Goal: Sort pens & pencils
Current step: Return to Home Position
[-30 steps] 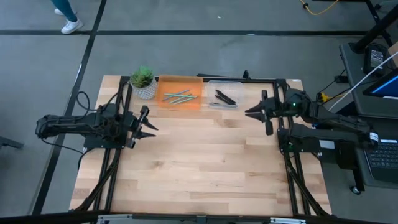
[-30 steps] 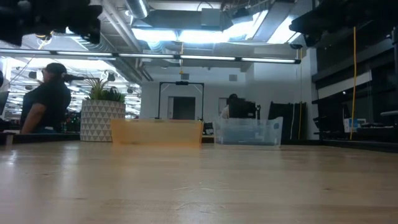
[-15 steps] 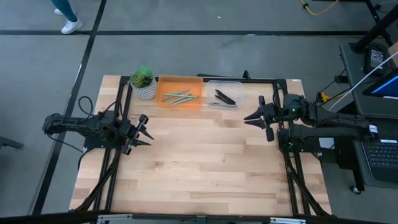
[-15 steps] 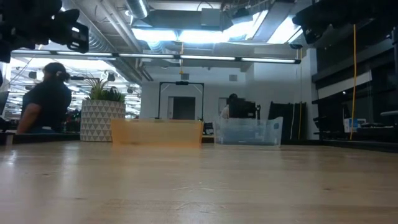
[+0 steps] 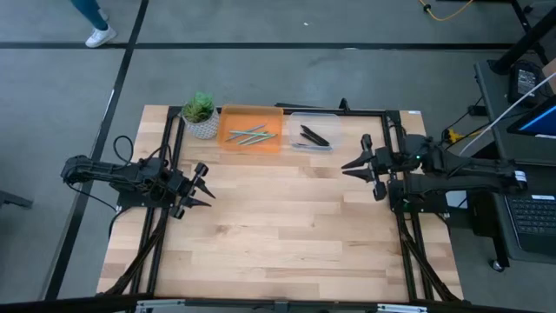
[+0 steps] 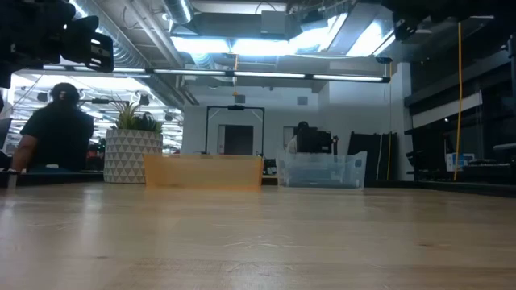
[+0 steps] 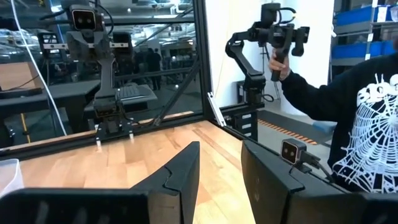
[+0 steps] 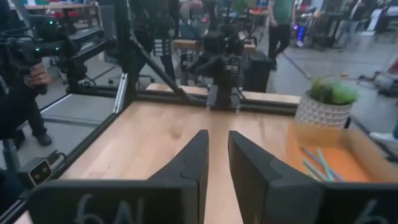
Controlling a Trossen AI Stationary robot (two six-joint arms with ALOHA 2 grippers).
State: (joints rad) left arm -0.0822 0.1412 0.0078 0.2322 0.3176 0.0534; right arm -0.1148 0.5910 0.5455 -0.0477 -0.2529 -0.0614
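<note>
Over table's left side, left gripper [image 5: 206, 187] hovers, fingers spread, empty. Right gripper [image 5: 349, 165] hovers over the right side, fingers narrowly apart, empty too. Blue-grey pencils [image 5: 250, 135] lie in orange bin [image 5: 233, 117]. Black pens [image 5: 313, 136] lie in clear bin [image 5: 326, 120] just beside it, at far edge. Plant [image 5: 199, 109] sits left of the bins.

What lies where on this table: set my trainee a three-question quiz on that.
1. True or false: the left gripper and the right gripper both hold nothing.
2. What stands beside the orange bin, on the side away from the transparent bin?
3. The black pens lie: A in the orange bin; B in the transparent bin; C on the bare table.
Key: 1 true; 2 the potted plant; 3 B.
</note>
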